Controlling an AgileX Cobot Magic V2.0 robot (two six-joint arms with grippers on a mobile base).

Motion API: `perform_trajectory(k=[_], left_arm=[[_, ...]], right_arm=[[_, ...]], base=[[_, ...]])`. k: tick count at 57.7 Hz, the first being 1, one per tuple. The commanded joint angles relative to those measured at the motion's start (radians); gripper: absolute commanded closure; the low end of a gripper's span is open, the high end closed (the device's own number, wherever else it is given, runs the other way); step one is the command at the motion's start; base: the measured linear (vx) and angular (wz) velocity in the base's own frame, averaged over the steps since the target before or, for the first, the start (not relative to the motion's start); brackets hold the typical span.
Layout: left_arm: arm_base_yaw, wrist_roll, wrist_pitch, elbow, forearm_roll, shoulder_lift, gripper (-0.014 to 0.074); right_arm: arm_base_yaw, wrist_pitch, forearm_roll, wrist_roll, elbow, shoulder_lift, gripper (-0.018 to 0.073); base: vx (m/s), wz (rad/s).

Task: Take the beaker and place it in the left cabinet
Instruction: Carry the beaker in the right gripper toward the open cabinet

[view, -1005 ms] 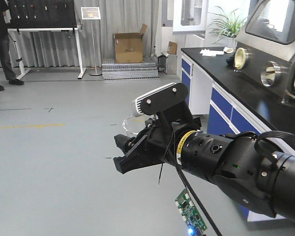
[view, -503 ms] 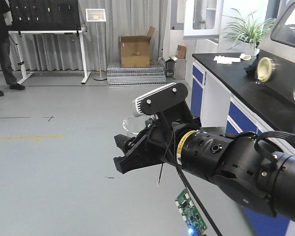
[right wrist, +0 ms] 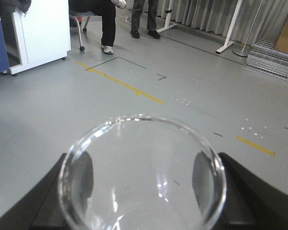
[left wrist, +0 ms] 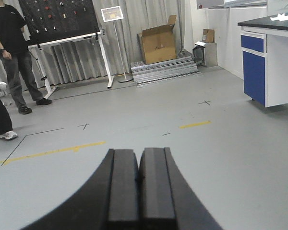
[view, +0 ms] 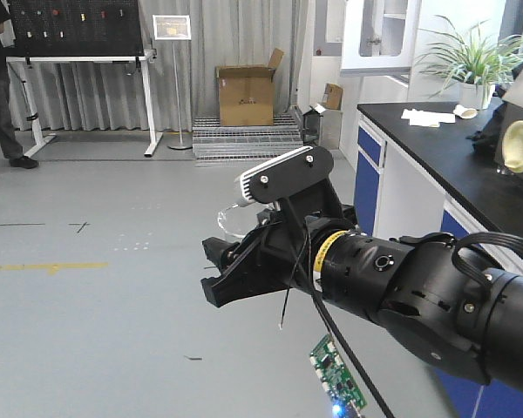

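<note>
In the front view, the counter [view: 436, 144] and cardboard box [view: 247, 87] are sliding rightward since a second ago, while the right fingers [view: 235, 283] are still gripping the beaker [view: 229, 218] over the floor. In the left wrist view, the left fingers [left wrist: 124, 187] are pressing together, empty. In the right wrist view, the beaker is sitting clamped, rim foremost.

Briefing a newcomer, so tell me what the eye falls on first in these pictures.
The black right arm fills the front view, its right gripper clamped on the clear beaker, whose round rim fills the right wrist view. The left gripper is shut on nothing above the grey floor. Behind, a cardboard box stands by the curtain and a black-topped bench runs along the right.
</note>
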Motion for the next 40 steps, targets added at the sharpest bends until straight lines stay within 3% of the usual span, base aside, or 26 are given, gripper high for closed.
perform_trajectory(k=[1, 40], left_arm=[[-0.006, -0.002, -0.082, -0.018, -0.005, -0.011, 0.0603], [-0.006, -0.002, -0.082, -0.018, -0.005, -0.011, 0.0603]], right_arm=[[-0.003, -0.077, -0.004, -0.004, -0.036, -0.042, 0.0405], [-0.003, -0.077, -0.005, -0.004, -0.036, -0.042, 0.0405]], base=[[0.52, 0.02], [0.52, 0.01]])
